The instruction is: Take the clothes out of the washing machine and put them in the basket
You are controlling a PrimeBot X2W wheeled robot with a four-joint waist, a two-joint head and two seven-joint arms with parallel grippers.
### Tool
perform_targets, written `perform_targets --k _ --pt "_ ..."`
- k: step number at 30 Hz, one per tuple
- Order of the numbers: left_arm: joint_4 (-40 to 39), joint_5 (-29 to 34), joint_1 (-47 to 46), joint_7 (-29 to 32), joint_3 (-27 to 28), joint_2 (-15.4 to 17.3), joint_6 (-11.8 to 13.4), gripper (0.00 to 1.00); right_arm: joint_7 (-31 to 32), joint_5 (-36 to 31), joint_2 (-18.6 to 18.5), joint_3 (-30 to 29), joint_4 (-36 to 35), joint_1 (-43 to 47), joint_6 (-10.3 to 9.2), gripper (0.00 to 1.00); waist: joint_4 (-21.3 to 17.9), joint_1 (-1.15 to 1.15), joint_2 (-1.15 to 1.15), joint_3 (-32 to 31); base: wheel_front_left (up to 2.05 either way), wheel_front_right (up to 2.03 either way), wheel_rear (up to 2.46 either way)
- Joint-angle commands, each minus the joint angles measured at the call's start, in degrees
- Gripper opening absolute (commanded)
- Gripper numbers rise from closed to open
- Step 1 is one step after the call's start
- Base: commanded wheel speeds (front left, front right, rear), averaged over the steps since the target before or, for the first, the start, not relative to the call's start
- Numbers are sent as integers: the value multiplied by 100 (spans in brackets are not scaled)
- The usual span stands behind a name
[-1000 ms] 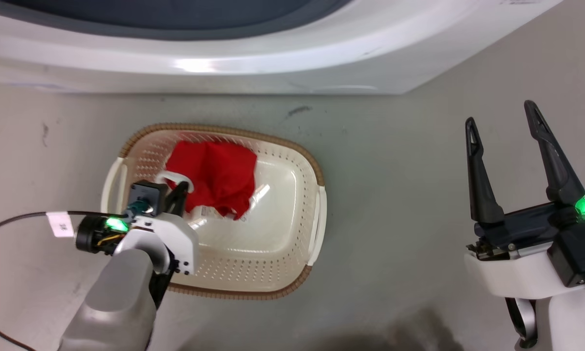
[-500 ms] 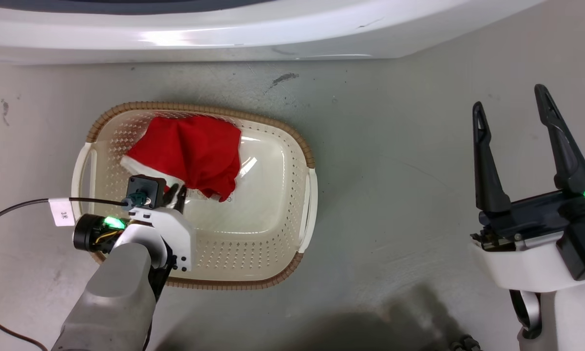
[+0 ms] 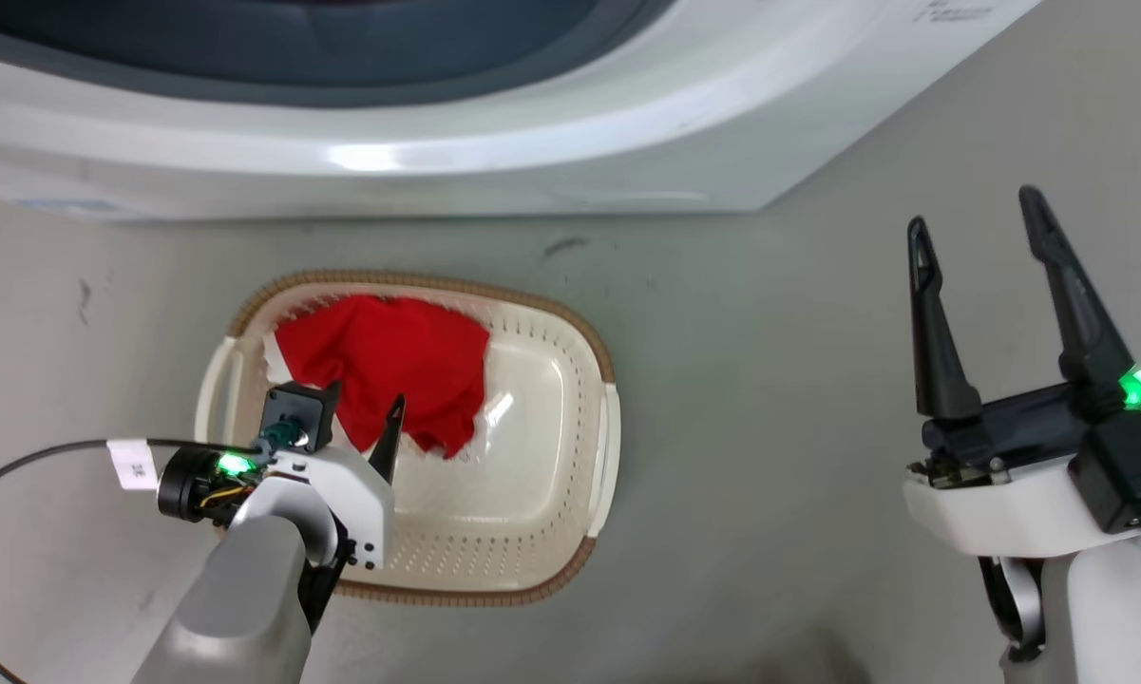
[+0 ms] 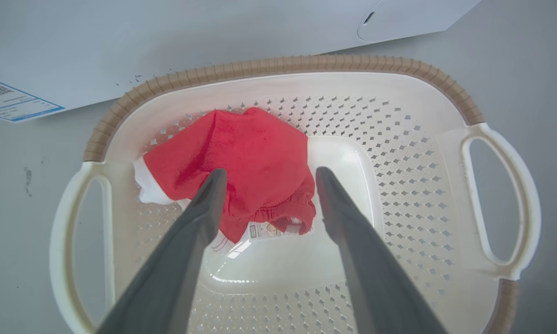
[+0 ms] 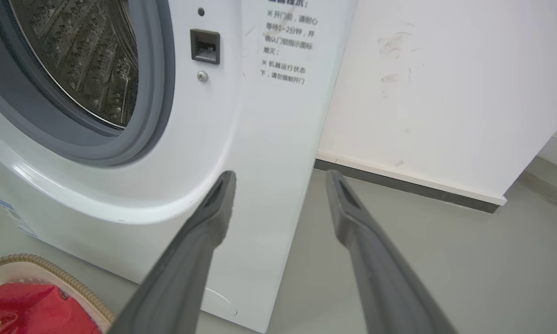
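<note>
Garment (image 4: pixel 250 148): was red, white trim at its 9 o'clock edge. Basket (image 4: pixel 399 176): was cream-white, diamond-perforated, with ribbed brown rim (image 4: pixel 283 65). Washing machine (image 5: pixel 241 139): was white; door ring (image 5: pixel 162 93) grey, drum (image 5: pixel 83 55) dimpled steel. Floor (image 3: pixel 770 380): was grey, darkly scuffed.

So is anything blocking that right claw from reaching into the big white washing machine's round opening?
Nothing visible does. The open right gripper faces the white front-loading washing machine, beside its grey rubber ring; the perforated steel drum inside stands uncovered, no door across it.
</note>
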Motion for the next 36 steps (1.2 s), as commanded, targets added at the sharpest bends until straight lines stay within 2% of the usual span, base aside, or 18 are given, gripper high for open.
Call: perform_targets --k 1,4,13,18,22,29,36 --pt "-91 65 103 -13 17 29 24 100 -11 13 5 -3 37 80 -6 100 42 0 0 -293 0 0 0" --pt "-591 223 401 -13 71 49 152 100 -11 17 5 -17 126 180 -6 100 71 0 0 -620 0 0 0" --pt "-2029 393 1240 -13 561 119 148 100 -10 194 5 17 322 467 -6 100 68 0 0 -1411 0 0 0" --pt "-3014 498 1675 -14 905 243 124 100 -10 317 4 35 427 638 -6 100 -44 0 0 -1773 0 0 0" --pt "-3465 498 1873 -13 1073 227 106 100 -10 416 5 33 493 767 -6 100 -137 0 0 -1998 0 0 0" --pt "-3510 397 1489 78 1005 521 8 100 -10 510 4 179 535 881 -6 100 -419 0 0 -2091 0 0 0" --pt "-3418 75 229 967 650 1087 -37 100 -11 651 5 202 413 668 -6 100 -906 0 0 -1469 0 0 0"
